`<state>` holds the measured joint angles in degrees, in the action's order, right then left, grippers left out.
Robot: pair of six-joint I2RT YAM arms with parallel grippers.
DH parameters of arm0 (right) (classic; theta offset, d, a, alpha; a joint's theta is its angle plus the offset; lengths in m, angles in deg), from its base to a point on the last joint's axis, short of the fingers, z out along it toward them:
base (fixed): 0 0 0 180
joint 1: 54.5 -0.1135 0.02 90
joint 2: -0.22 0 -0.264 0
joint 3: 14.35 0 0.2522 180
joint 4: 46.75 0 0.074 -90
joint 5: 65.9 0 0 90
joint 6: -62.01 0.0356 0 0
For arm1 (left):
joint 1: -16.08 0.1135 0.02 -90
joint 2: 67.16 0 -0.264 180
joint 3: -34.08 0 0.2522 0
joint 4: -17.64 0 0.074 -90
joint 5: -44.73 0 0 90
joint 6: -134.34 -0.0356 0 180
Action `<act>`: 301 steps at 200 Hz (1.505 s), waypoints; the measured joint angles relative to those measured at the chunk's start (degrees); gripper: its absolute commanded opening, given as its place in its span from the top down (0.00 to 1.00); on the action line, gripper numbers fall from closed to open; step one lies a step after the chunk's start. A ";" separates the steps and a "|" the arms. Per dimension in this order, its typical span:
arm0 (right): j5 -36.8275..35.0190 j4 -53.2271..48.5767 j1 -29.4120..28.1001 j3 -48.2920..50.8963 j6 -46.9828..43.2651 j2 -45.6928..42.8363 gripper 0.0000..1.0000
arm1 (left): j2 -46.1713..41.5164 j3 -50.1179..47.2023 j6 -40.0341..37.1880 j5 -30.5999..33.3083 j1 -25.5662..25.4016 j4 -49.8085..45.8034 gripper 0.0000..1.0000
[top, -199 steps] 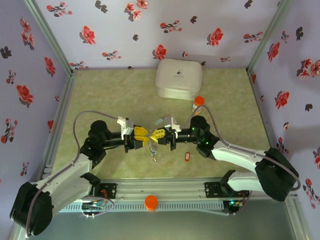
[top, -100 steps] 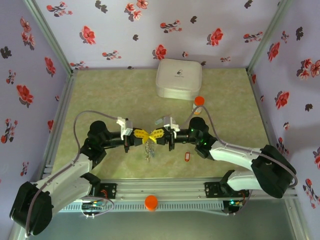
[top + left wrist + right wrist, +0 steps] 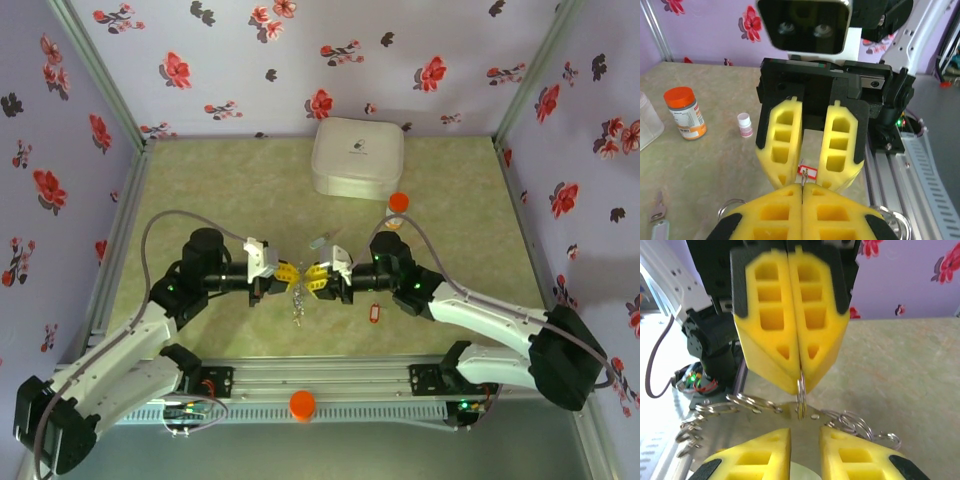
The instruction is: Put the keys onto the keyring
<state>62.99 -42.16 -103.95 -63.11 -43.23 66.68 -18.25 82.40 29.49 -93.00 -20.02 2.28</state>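
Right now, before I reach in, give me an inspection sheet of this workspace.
Surface: beige-green table, no spills seen.
Job's things: keyring hanging between the grippers; red key tag on the table by the right arm; silvery key on the table beyond the grippers.
Clutter: white box at the back; orange-capped bottle and small white vial nearby.
Grippers: left gripper shut on the keyring; right gripper open, facing it.
Cables: a grey cable arches over each arm, clear of the keyring.
Surroundings: floral walls on three sides; metal rail at the near edge.
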 measured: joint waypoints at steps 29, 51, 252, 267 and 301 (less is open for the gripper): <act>-0.17 -1.31 -0.50 -0.24 -1.09 0.02 0.78 | 1.20 2.03 -4.76 1.36 -0.83 -5.86 1.00; -0.13 -1.33 -0.50 -0.24 -1.27 0.02 0.79 | 1.77 2.56 -7.08 2.38 -1.36 -9.01 1.00; 2.54 5.86 0.72 2.21 3.10 0.35 1.00 | -1.70 -4.50 0.00 4.79 -0.59 1.16 0.67; 2.71 7.41 0.72 2.27 3.96 0.35 1.00 | -0.90 -5.77 2.73 4.39 -0.59 4.66 0.68; 2.73 10.67 1.14 2.60 5.92 0.79 1.00 | 0.98 -7.21 7.45 3.26 -0.48 11.82 0.76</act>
<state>65.72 -31.49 -102.81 -60.51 -37.31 67.46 -17.27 75.19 36.94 -89.74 -20.50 14.10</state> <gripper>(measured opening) 0.050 0.266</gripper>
